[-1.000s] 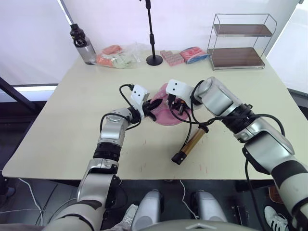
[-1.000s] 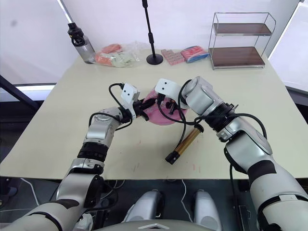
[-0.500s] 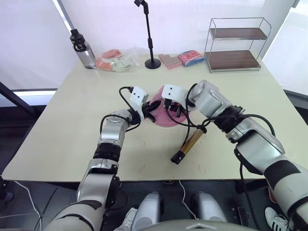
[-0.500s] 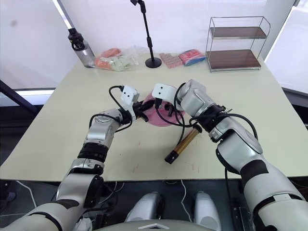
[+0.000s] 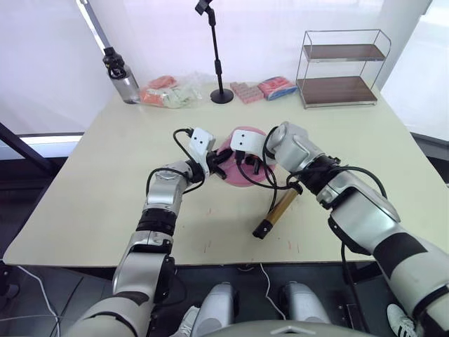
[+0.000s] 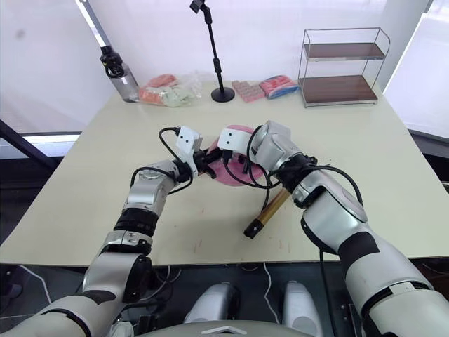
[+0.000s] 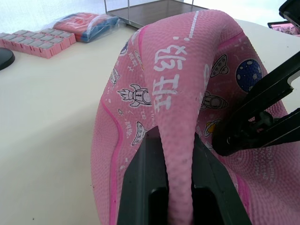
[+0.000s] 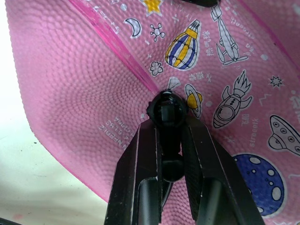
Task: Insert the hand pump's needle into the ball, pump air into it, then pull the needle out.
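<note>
The ball [image 5: 247,175] lies deflated and pink on the table, printed with cartoon rockets and planets [image 8: 225,108]. My left gripper [image 7: 172,138] is shut on a raised fold of the ball [image 7: 178,89]. My right gripper [image 8: 169,123] is shut on the needle's black fitting [image 8: 167,108], whose tip sits against the ball's skin; the pin itself is hidden. Seen from the head, the left gripper [image 5: 219,163] and right gripper [image 5: 252,160] meet over the ball. The hand pump [image 5: 279,209] lies on the table to the right, its black hose [image 5: 279,184] curving up to the right gripper.
Along the table's far edge stand a water bottle [image 5: 118,70], a bag of packets [image 5: 168,90], a microphone stand [image 5: 223,95], pink blocks [image 5: 245,91], a red-and-blue packet [image 5: 276,87] and a wire shelf [image 5: 337,67].
The head camera has tilted, shifting the whole picture. My right gripper with the fitting has edged slightly toward the left gripper over the ball. The pump has stayed put.
</note>
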{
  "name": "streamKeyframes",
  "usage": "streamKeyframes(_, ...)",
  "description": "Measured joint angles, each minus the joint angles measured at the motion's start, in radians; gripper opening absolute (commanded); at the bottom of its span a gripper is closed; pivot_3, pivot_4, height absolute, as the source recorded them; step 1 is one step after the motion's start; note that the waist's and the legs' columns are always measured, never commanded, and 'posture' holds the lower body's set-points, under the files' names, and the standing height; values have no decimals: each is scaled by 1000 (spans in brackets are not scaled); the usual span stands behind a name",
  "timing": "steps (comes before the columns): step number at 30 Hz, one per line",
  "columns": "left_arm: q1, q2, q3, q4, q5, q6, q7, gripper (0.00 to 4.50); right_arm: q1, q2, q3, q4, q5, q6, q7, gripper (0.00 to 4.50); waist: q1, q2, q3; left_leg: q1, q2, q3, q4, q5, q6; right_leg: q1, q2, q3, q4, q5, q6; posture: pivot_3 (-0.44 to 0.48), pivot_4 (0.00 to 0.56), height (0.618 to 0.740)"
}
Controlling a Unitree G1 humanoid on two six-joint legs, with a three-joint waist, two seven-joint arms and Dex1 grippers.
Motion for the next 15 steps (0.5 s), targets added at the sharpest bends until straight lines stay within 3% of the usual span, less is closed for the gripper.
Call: streamKeyframes(15,8,4,3,-3,-8,20,21,0,5,59,-110,119,-13,-59,-72,86,-16,3,-9,1,-4,-11,-1,-1,-2,1,0,0,0,0,0,0,150,740)
